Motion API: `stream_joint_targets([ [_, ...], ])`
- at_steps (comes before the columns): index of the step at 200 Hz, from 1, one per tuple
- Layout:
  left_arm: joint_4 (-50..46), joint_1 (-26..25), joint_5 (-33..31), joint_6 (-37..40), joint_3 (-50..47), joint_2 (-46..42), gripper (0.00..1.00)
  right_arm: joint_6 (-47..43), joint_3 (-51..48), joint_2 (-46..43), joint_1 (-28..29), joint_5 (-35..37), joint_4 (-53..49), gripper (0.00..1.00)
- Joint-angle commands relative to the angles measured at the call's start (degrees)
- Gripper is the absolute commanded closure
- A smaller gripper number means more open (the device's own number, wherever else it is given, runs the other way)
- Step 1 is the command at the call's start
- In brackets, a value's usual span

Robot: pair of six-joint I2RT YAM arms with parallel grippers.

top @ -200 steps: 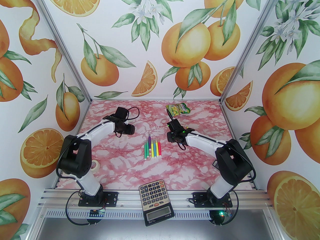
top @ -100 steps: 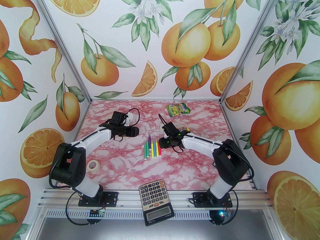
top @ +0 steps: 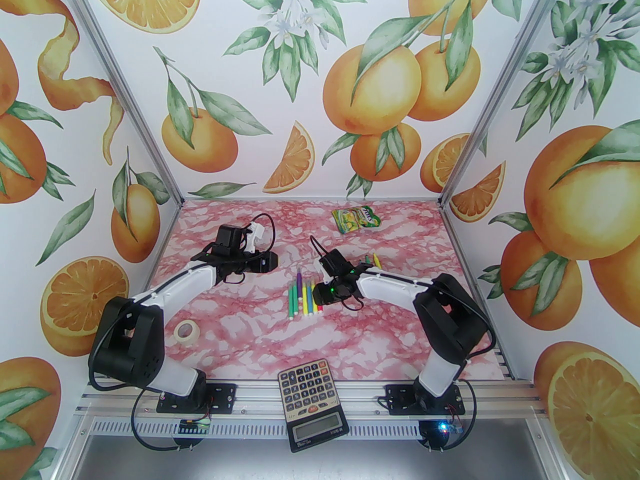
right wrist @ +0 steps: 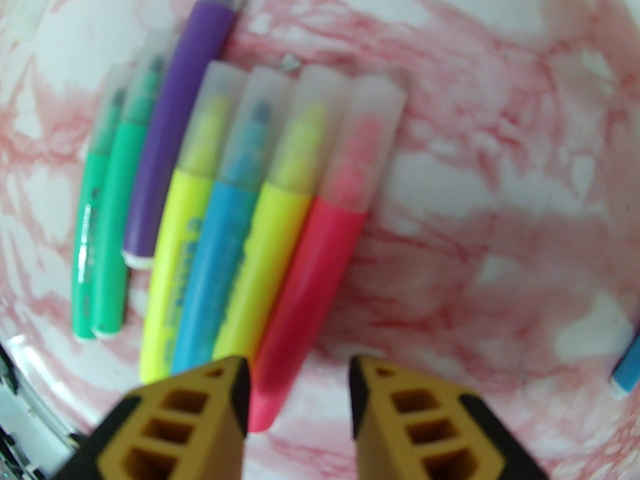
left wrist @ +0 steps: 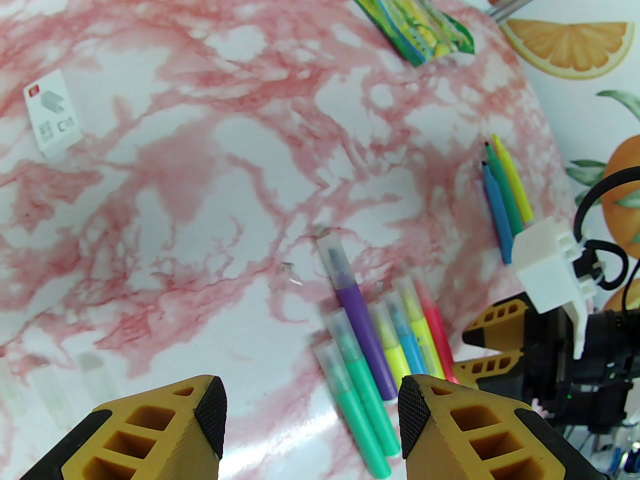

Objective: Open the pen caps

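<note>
Calculator (top: 312, 403) is seen overhanging the table's (top: 240, 338) near edge, mid-width. Tape roll (top: 187, 330) is parked toward the near-left corner. Seven pens (top: 304, 298) are laid side by side at table centre, with pen caps (right wrist: 300, 113) seated on their far ends. Right gripper (right wrist: 298, 373) is held low over the row's right side, jaws spread, nothing pinched. Left gripper (left wrist: 312, 398) is held left of the row, jaws spread wider, empty. Three uncapped pens (left wrist: 505, 188) are found farther back, right of centre. Snack packet (top: 356, 218) is lying by the far edge.
</note>
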Motion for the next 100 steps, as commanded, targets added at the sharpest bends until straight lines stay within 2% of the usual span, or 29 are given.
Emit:
stream_joint_targets([
  [1, 2.8, 0.9, 1.8, -0.8, -1.4, -2.4, 0.39, 0.1, 1.5, 1.5, 0.6, -0.9, -0.5, 0.61],
  [100, 2.8, 1.8, 1.9, -1.4, -3.1, -4.0, 0.39, 0.3, 4.7, 4.5, 1.3, 8.4, -5.6, 0.67],
])
